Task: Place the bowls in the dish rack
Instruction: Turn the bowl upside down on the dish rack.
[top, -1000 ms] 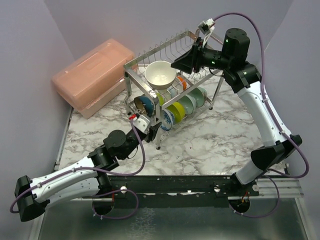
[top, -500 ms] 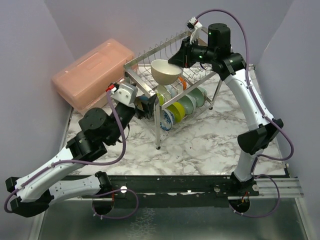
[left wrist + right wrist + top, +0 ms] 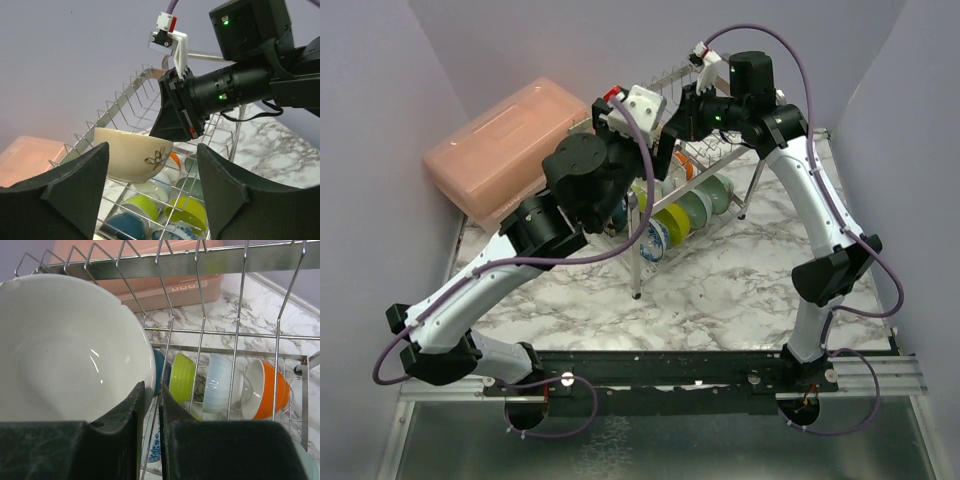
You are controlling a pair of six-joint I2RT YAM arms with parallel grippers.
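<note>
A cream bowl (image 3: 131, 154) with a leaf drawing is over the upper tier of the dish rack (image 3: 116, 107). My right gripper (image 3: 150, 392) is shut on its rim, one finger inside the white bowl (image 3: 65, 350) and one outside. My left gripper (image 3: 152, 150) is open just in front of that bowl, with a finger to each side and not touching it. On the lower tier stand lime (image 3: 181, 376), pale blue (image 3: 220, 382), orange (image 3: 270, 387) and teal (image 3: 122, 227) bowls on edge. In the top view my raised left arm (image 3: 585, 175) hides the cream bowl; the right gripper (image 3: 678, 125) is behind it.
A pink plastic lidded box (image 3: 505, 150) lies left of the rack (image 3: 637, 265). The rack's upright wire prongs (image 3: 200, 300) stand close around the held bowl. Purple walls close in the back and both sides. Marble tabletop (image 3: 720, 280) lies in front of the rack.
My left arm rose from low in front of the rack to upper-tier height and its gripper opened. My right gripper closed on the cream bowl's rim and moved down.
</note>
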